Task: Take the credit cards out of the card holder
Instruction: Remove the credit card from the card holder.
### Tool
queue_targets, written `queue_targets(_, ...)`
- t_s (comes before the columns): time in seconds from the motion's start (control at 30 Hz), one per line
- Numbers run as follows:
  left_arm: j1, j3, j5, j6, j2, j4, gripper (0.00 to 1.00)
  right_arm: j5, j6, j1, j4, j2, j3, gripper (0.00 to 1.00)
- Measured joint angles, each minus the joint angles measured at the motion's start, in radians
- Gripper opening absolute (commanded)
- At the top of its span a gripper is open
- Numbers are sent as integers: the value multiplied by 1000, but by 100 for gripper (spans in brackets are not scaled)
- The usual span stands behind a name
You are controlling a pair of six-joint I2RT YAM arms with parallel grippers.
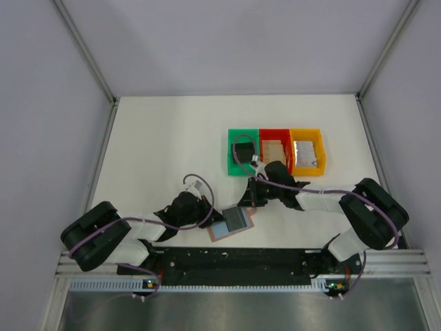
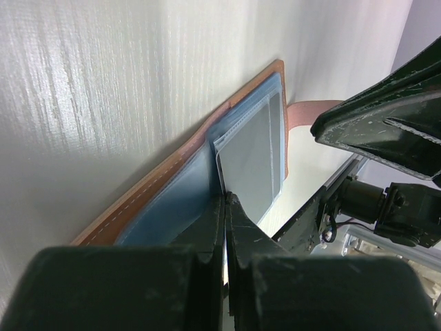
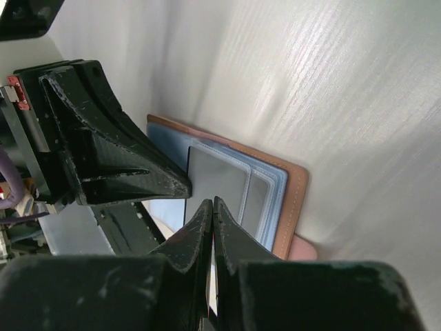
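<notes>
The card holder [image 1: 219, 231] lies open on the table near the front edge, blue-grey face up with a brown rim [image 2: 151, 186] [image 3: 293, 200]. A dark grey credit card [image 1: 236, 218] sits in its right-hand pocket [image 2: 251, 158] [image 3: 217, 181]. My left gripper [image 1: 210, 215] is shut, its tips [image 2: 225, 200] resting on the blue face at the card's left edge. My right gripper [image 1: 249, 202] is shut, its tips [image 3: 212, 203] just over the card's far edge. I cannot tell whether either one pinches anything.
Green [image 1: 242, 148], red [image 1: 275, 147] and yellow [image 1: 307, 148] bins stand in a row behind the right arm. The holder's brown tab [image 3: 302, 248] sticks out on its right edge. The black arm rail [image 1: 234, 258] runs along the near edge.
</notes>
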Motion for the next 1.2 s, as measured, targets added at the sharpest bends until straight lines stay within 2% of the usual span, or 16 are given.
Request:
queue_targets(0.57,0,0,0,3,0,-4,0,-33,14,11,13,113,16,0)
queue_targets(0.93,1,0,-7,3,-25,-23,0,14,-21,26,-150,129,106,0)
queue_targets(1.2,6,-6,-9,-2,-41,-25,0,34,-29,32,-185,129,122,0)
